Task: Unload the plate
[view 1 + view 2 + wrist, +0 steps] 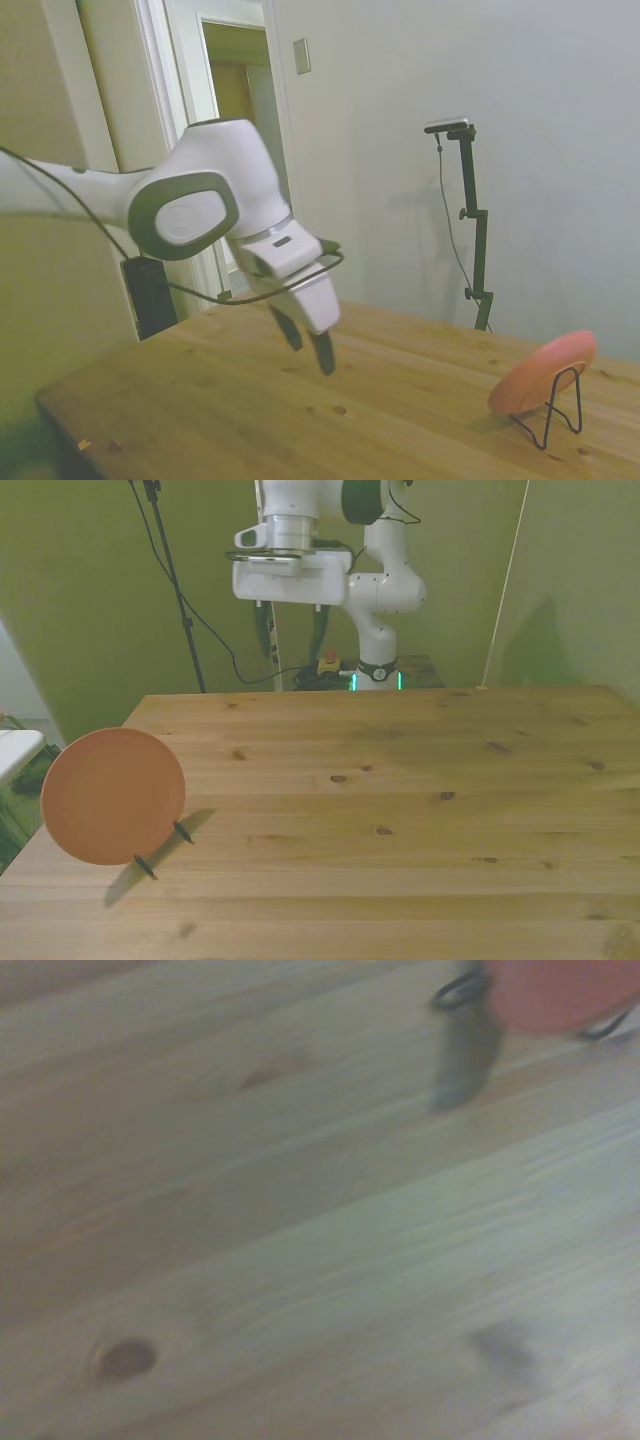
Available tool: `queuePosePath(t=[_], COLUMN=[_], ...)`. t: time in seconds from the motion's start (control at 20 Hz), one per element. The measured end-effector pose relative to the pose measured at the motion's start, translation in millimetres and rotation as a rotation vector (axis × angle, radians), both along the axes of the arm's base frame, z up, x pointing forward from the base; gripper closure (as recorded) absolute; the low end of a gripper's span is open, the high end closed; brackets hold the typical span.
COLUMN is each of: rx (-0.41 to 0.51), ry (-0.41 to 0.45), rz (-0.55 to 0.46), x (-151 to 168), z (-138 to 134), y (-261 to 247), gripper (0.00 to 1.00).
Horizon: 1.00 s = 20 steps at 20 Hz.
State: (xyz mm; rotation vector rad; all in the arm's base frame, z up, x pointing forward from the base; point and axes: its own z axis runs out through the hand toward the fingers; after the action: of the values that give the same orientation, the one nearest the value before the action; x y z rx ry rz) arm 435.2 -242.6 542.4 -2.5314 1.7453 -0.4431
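Note:
The salmon-orange plate [545, 370] [112, 796] stands on edge, leaning in a thin black wire stand [553, 410] [162, 847] near the table's corner, at the front view's left. A blurred edge of the plate [560, 990] and a wire foot of the stand [458, 990] show in the wrist view. My gripper [308, 346] [293, 636] hangs open above the far part of the table, well away from the plate, with nothing between its fingers.
The wooden table [400, 820] stretches wide between the gripper and the plate. A black box [150, 295] stands behind the table's far end in the side view. Cables hang behind the table's far edge [210, 630].

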Motion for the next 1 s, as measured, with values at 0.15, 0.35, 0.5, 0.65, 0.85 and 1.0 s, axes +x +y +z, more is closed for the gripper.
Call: queuePosePath(t=[0.15,0.35,0.5,0.65,0.85,1.0], rx=[-0.030,-0.061,-0.076,-0.110,-0.129,-0.143], ry=[-0.015,-0.011,-0.025,-0.040,-0.014,0.003], rz=[-0.065,-0.064,-0.087,-0.133,-0.199,-0.224], x=[26.1,58.3,73.5,99.6,129.8,153.9], z=[11.6,20.3,25.4,31.7,31.1,27.1], y=[-51.3,-78.4,-85.6,-107.7,-135.1,-143.0], gripper=[0.00,0.00,0.00,0.00,0.00,0.00])
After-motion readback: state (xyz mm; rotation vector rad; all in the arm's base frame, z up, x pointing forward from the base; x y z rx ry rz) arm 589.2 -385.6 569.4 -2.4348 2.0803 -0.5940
